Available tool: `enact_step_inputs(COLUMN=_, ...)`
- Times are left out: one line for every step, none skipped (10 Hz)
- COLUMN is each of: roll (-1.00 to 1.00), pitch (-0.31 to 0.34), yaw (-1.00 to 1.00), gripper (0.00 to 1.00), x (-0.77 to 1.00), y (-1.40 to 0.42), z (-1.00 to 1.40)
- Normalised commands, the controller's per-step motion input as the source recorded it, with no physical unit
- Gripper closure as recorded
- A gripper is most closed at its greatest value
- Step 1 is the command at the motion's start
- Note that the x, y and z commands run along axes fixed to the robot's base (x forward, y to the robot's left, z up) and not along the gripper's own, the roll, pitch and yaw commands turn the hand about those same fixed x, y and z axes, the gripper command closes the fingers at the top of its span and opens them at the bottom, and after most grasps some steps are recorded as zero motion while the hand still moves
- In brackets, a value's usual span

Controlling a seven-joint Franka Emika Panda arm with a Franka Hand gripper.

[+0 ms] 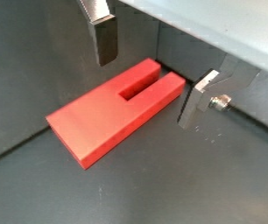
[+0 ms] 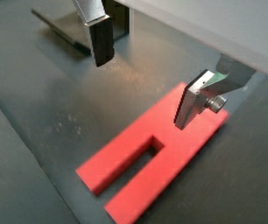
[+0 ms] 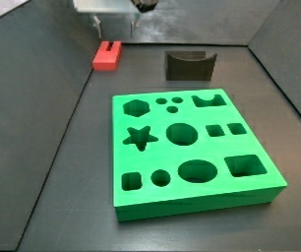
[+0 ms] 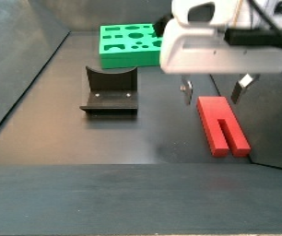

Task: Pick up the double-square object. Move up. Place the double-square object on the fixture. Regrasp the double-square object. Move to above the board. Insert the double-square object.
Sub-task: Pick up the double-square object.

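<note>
The red double-square object (image 1: 107,114) lies flat on the dark floor, its notched end with two prongs showing in both wrist views (image 2: 158,157). My gripper (image 1: 151,74) is open and hangs just above it, one finger (image 1: 105,39) on each side, not touching it. In a side view the gripper (image 4: 215,92) sits over the far end of the red piece (image 4: 221,124). The dark fixture (image 4: 111,89) stands apart to the side, and the green board (image 4: 131,44) lies behind it. Another side view shows the piece (image 3: 108,54), fixture (image 3: 189,65) and board (image 3: 193,148).
Grey walls enclose the work floor (image 3: 61,177); one wall stands close behind the red piece (image 1: 218,26). The fixture also shows at the edge of a wrist view (image 2: 67,31).
</note>
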Motion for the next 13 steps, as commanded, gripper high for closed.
enact_step_inputs(roll=0.09, pitch=-0.084, yaw=0.0, gripper=0.0, x=-0.23, y=0.0, z=-1.0)
enact_step_inputs(roll=0.07, pitch=-0.086, yaw=0.0, gripper=0.0, x=-0.25, y=0.0, z=-1.0)
enact_step_inputs(roll=0.07, pitch=-0.077, yaw=0.0, gripper=0.0, x=-0.31, y=0.0, z=-1.0)
enact_step_inputs(roll=0.13, pitch=-0.044, yaw=0.03, gripper=0.0, x=-0.38, y=-0.02, z=-1.0)
enact_step_inputs(roll=0.12, pitch=-0.036, yaw=0.06, gripper=0.0, x=-0.31, y=-0.06, z=-1.0)
enact_step_inputs(roll=0.02, pitch=-0.05, yaw=0.05, gripper=0.0, x=0.0, y=-0.02, z=-1.0)
enact_step_inputs(roll=-0.04, pitch=-0.046, yaw=0.0, gripper=0.0, x=0.58, y=0.0, z=-1.0)
enact_step_inputs(roll=-0.04, pitch=-0.02, yaw=0.0, gripper=0.0, x=0.73, y=0.01, z=-1.0)
enact_step_inputs(roll=-0.02, pitch=0.0, yaw=0.0, gripper=0.0, x=0.76, y=0.07, z=-1.0)
enact_step_inputs(roll=-0.07, pitch=-0.011, yaw=0.0, gripper=0.0, x=0.77, y=0.15, z=-0.99)
enact_step_inputs(roll=-0.09, pitch=0.0, yaw=0.01, gripper=0.0, x=0.62, y=0.26, z=-0.97)
enact_step_inputs(roll=-0.04, pitch=-0.023, yaw=0.06, gripper=0.0, x=0.16, y=0.17, z=-0.74)
enact_step_inputs(roll=0.07, pitch=0.089, yaw=0.0, gripper=0.0, x=0.1, y=-0.08, z=0.0)
